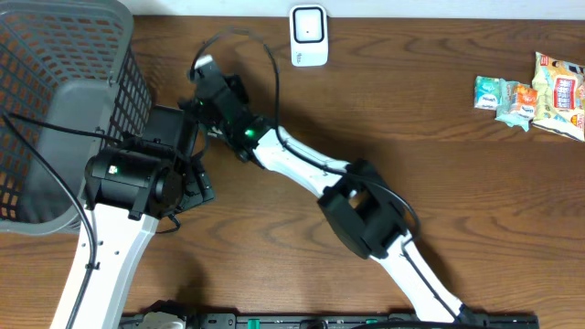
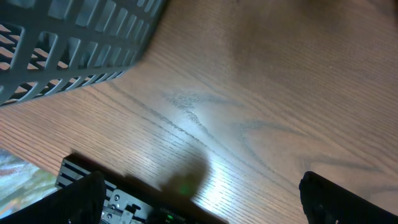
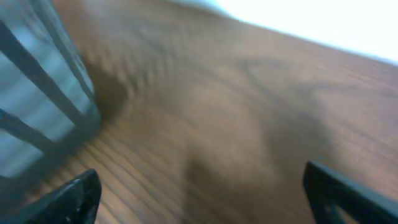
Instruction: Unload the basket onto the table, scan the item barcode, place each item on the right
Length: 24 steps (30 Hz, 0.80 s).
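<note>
Several snack packets, the items, lie on the wooden table at the far right. A white barcode scanner stands at the back edge near the middle. My right gripper reaches far left, beside the grey basket. The right wrist view shows that gripper open over bare wood, with nothing between its fingers. My left gripper is open too and empty, high over the table. The left arm sits just in front of the basket.
The basket wall fills the upper left of the left wrist view and shows blurred at the left of the right wrist view. A black rail runs under the left gripper. Cables loop around both arms near the basket.
</note>
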{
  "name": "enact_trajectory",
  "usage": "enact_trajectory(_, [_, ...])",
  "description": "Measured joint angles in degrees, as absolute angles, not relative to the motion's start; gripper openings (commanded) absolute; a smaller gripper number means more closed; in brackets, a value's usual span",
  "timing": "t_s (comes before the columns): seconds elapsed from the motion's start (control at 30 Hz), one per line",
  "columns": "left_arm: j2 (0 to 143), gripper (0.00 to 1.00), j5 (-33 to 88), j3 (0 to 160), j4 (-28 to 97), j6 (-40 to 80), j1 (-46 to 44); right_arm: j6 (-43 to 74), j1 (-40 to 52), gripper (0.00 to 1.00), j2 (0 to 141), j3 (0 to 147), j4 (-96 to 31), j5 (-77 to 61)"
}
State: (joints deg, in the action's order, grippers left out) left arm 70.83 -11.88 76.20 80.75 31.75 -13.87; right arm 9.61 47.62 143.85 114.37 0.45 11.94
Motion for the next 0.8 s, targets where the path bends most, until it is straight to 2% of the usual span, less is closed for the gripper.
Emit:
enact_trajectory(0.13, [70.83,0.98,-11.88,76.20,80.77,31.75,-13.87,6.24,46.89,0.98,147.30,114.24,-0.84,11.68])
enact_trajectory(0.3, [70.83,0.98,-11.88,76.18,80.77,31.75,-13.87,4.54,46.09,0.79,147.72,114.21,-3.64,11.00])
enact_trajectory(0.43, [70.83,0.98,-11.88,76.20,80.77,31.75,-13.87,4.49,45.91,0.86,147.33,114.76,-7.05,10.94])
enact_trajectory(0.67, [70.83,0.98,-11.88,76.20,80.77,31.75,-13.87,4.47,45.84,0.85,145.23,115.07,-16.40,11.44])
enact_trajectory(0.8, [70.83,0.98,-11.86,76.20,80.82,31.75,-13.87,3.66,45.87,0.68,143.02,114.96,-26.06,13.74])
